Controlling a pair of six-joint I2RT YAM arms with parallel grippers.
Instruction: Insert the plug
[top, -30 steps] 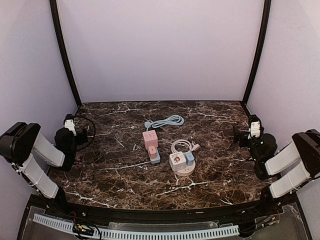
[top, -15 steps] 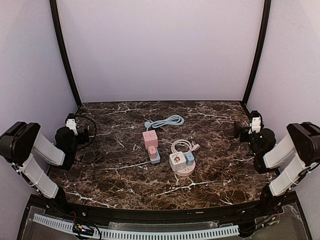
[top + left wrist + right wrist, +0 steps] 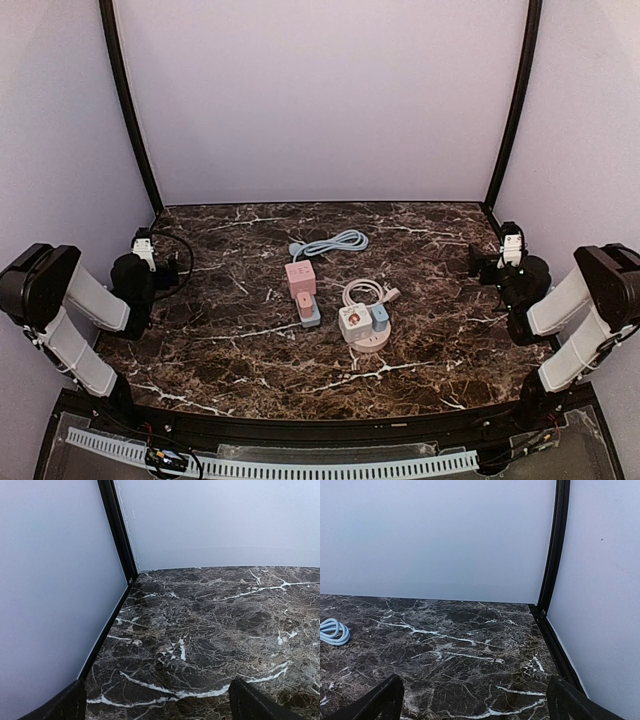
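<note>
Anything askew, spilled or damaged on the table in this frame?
Nothing stands out. The pink socket cube and white socket cube sit mid-table, with the blue cable and white cable coiled beside them. No spill or visible damage. The left end effector and right end effector are open and empty at the sides.

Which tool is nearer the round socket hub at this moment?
Right. The right tool sits to the right of the round socket hub; the left tool is farther away on its left.
</note>
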